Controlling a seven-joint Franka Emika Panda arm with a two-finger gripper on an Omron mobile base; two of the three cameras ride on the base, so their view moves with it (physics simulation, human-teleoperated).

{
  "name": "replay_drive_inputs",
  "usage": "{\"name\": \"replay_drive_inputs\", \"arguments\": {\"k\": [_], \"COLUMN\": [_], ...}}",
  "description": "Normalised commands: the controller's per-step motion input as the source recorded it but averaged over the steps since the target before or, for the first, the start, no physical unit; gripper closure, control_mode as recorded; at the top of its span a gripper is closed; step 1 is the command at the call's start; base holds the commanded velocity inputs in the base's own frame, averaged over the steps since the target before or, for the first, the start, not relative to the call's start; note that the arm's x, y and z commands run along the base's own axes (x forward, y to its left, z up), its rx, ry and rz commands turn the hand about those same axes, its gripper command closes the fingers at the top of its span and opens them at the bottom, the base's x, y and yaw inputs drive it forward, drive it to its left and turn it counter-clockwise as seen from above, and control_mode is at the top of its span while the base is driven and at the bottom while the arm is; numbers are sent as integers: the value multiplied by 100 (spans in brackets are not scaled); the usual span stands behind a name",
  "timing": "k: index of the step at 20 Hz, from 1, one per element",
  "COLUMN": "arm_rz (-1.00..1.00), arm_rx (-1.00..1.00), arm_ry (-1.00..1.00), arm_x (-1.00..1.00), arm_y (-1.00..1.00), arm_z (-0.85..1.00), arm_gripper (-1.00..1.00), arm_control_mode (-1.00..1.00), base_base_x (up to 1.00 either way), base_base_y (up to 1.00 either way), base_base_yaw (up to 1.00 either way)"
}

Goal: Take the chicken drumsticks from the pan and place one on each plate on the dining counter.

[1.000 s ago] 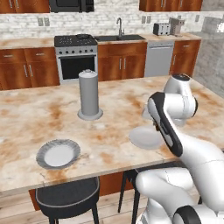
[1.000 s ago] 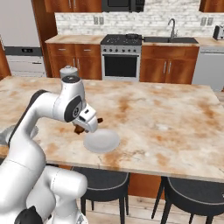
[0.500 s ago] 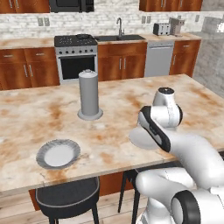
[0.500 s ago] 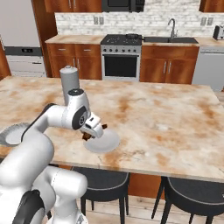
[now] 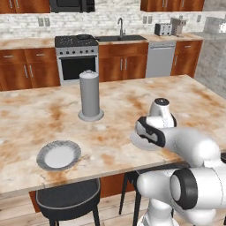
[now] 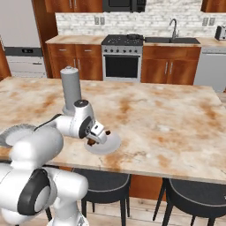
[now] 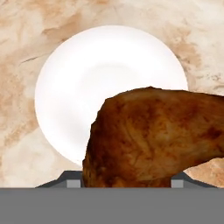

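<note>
Mottled beige stone-look dining counter (image 6: 167, 119) carries 2 pale round plates, the nearer plate (image 7: 87, 83) directly beneath the gripper (image 6: 94, 137), apparently clamped partway on a reddish-brown glossy drumstick (image 7: 153, 135).

The robot's arm (image 5: 190, 145) is white, round and smooth, like fat tubes joined together. Where the tubes meet there are dark grey rings and round whitish caps; one big cap shows on the side of the joint (image 5: 184, 189) low in the left base view, and another on the joint (image 6: 33, 196) low in the right base view. A black band runs around the wrist (image 5: 152, 134). A small round white knob with a dark top (image 5: 161, 102) sits on the arm. The tool (image 6: 93, 133) is white with small dark tips.
</note>
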Motion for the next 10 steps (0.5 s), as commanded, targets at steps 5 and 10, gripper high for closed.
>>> {"name": "replay_drive_inputs", "arguments": {"k": [5,10], "arm_rz": [0,0], "arm_rx": [0,0], "arm_ry": [0,1], "arm_x": [46,27], "arm_y": [-4,-6], "arm_z": [-28,-19], "arm_gripper": [100,100], "arm_control_mode": [-100,-100], "base_base_x": [0,0], "base_base_y": [0,0], "base_base_yaw": [0,0]}}
